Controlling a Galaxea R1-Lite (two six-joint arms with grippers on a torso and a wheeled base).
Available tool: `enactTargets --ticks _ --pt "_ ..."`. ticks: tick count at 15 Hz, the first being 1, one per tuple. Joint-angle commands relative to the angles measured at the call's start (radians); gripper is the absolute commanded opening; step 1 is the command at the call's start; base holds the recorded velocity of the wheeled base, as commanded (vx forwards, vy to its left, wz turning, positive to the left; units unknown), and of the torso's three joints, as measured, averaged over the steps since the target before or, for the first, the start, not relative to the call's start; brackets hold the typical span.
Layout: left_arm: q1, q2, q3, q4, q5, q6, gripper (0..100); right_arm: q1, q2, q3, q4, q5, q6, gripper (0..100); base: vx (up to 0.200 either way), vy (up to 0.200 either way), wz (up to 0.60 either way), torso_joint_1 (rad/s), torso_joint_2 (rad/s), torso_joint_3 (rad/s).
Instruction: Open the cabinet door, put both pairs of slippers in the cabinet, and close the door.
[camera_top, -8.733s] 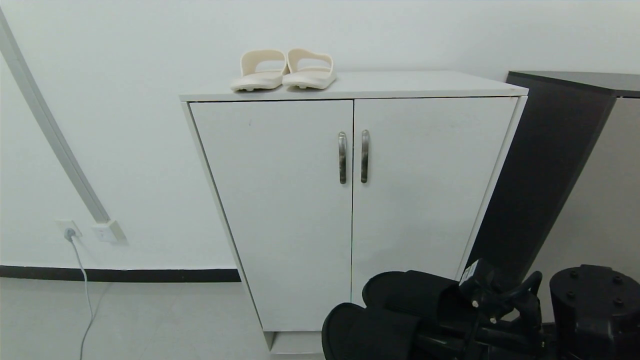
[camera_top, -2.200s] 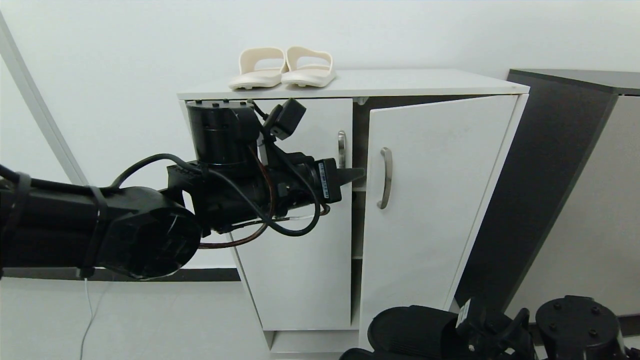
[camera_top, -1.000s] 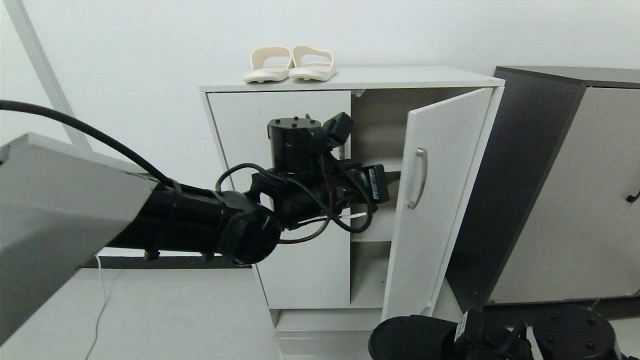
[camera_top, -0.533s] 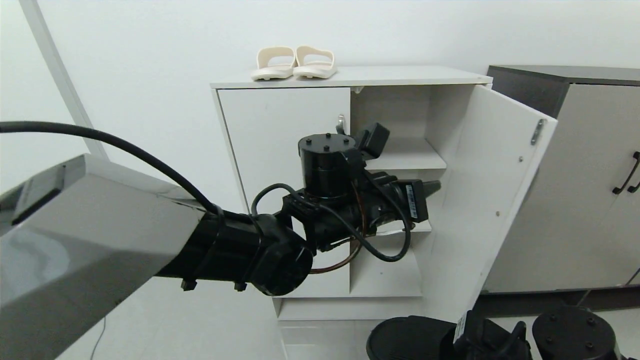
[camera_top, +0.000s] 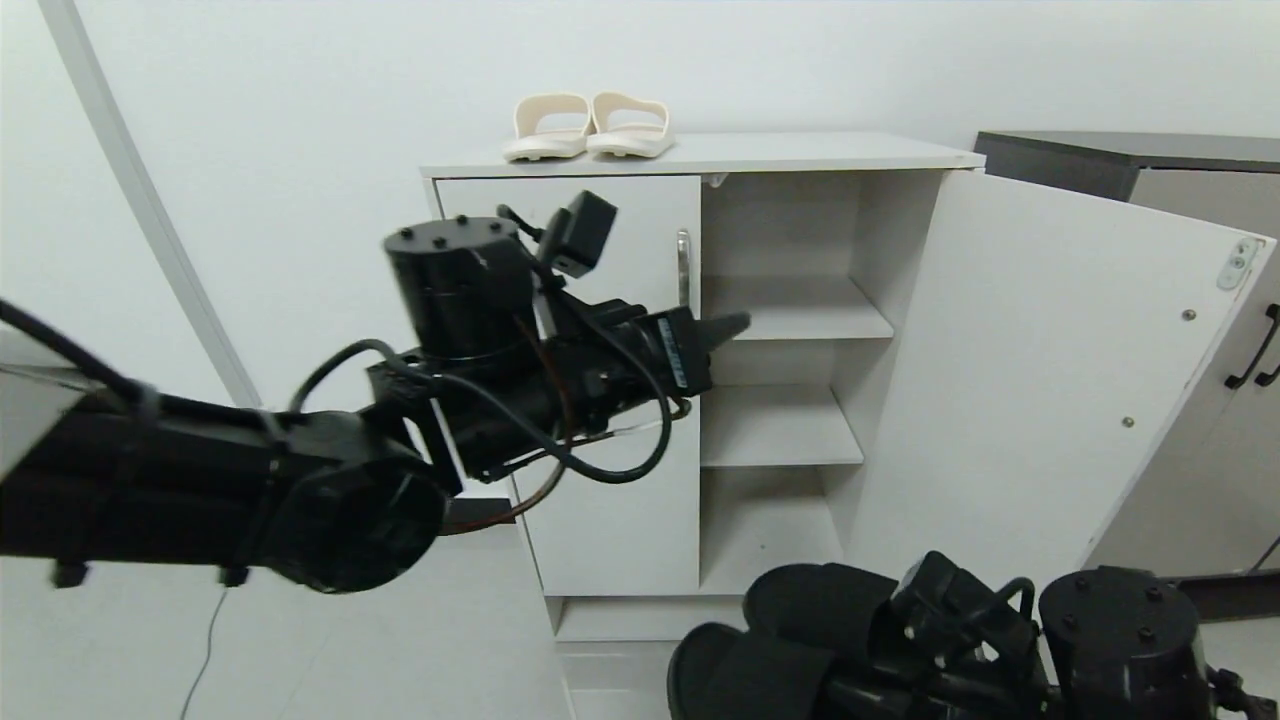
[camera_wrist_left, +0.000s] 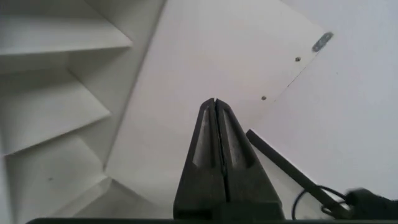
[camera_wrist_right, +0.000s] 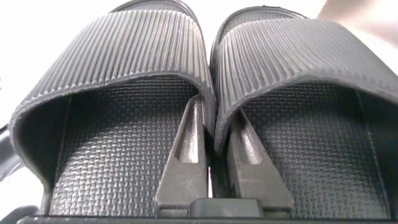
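Left pincer (camera_top: 738, 322): fingers pressed flat together with nothing between them, at mid frame in the head view, just in front of the upper shelf (camera_top: 800, 322) and beside the shut left door (camera_top: 610, 540). Right pincer (camera_wrist_right: 214, 112): closed to a narrow gap on the two adjoining strap edges of the black slippers (camera_wrist_right: 118, 74), which sit side by side, their length seemingly in line with the fingers. We place this pair at the lower right of the head view, low in front of the cabinet (camera_top: 820, 150). The right door (camera_top: 1050, 380) stands swung wide at right, and the open compartment lies above the pair and slightly left, so we judge the right arm, already loaded, to be the nearer for the first placing. The cream slippers (camera_top: 588, 127) rest together on the cabinet top at upper centre, well apart from both pincers. The right wrist view gives us the grip itself, while the head view gives the pair's place against the shelves. The left wrist view adds the door's inner face.
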Motion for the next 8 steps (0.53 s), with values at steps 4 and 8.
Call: enactTargets --ticks 4,8 --pt "0.098 -0.499 0.326 0.157 0.160 0.134 0 -0.008 0.159 -0.222 -0.003 -0.351 0.122 0 0.000 0.000 0.00 0.000 0.00 0.000" --pt "0.099 -0.799 0.487 0.358 0.434 0.312 0 -0.066 0.279 -0.383 -0.002 -0.606 0.177 0 0.000 0.000 0.00 0.000 0.00 0.000"
